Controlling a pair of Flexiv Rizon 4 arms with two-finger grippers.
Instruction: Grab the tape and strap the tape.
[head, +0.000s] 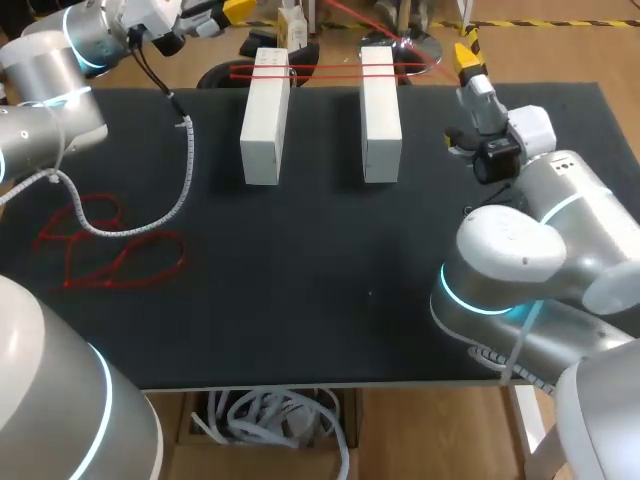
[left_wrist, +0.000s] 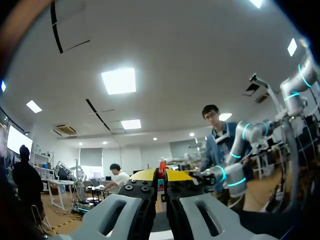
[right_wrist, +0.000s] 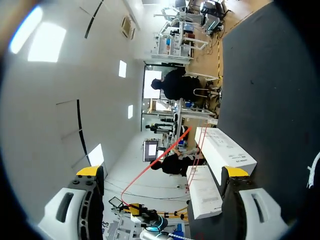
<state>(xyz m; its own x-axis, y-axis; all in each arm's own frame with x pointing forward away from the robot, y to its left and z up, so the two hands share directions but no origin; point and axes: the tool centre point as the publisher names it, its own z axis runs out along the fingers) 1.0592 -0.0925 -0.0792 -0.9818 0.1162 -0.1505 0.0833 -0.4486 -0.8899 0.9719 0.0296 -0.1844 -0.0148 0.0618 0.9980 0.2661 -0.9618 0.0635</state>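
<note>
Two white boxes stand side by side at the back of the black table. A thin red tape runs across the far ends of both and stretches on past the table's back edge. My left gripper hovers beyond the back edge, left of the boxes. In the left wrist view it is shut on a bit of red tape. My right gripper is open just right of the right box. In its wrist view the boxes and the taut tape lie ahead between the fingers.
A loose tangle of red tape lies on the left part of the table. A white coiled cable hangs from my left arm and sags onto the mat beside it. My right arm's elbow stands over the right front.
</note>
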